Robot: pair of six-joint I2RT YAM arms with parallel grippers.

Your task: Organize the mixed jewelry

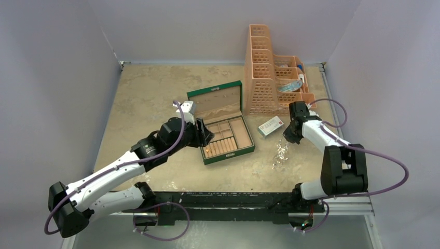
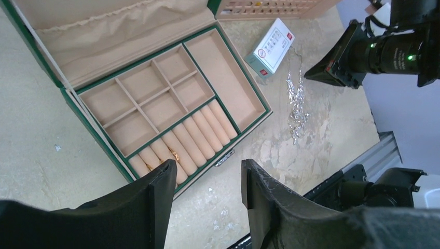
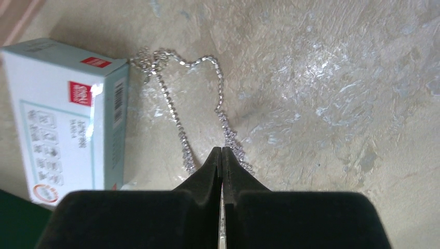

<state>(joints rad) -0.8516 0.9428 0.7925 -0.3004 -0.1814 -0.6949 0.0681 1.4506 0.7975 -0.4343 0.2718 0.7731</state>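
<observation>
The green jewelry box (image 1: 229, 154) lies open in mid-table. Two small gold rings (image 2: 174, 154) sit in its padded ring rolls; its other compartments look empty. My left gripper (image 2: 207, 166) is open and empty, hovering over the box's front left corner (image 1: 206, 136). A silvery chain (image 3: 167, 96) lies on the table right of the box (image 1: 281, 153). My right gripper (image 3: 222, 151) is shut, tips together over the chain, whose two strands run under the fingers. I see nothing between the tips. It sits just above the chain in the top view (image 1: 287, 138).
A small white card box with red print (image 1: 270, 126) lies beside the chain, left of my right gripper (image 3: 62, 114). An orange stepped rack (image 1: 267, 78) stands at the back right. The box's raised lid (image 1: 215, 101) stands behind its tray.
</observation>
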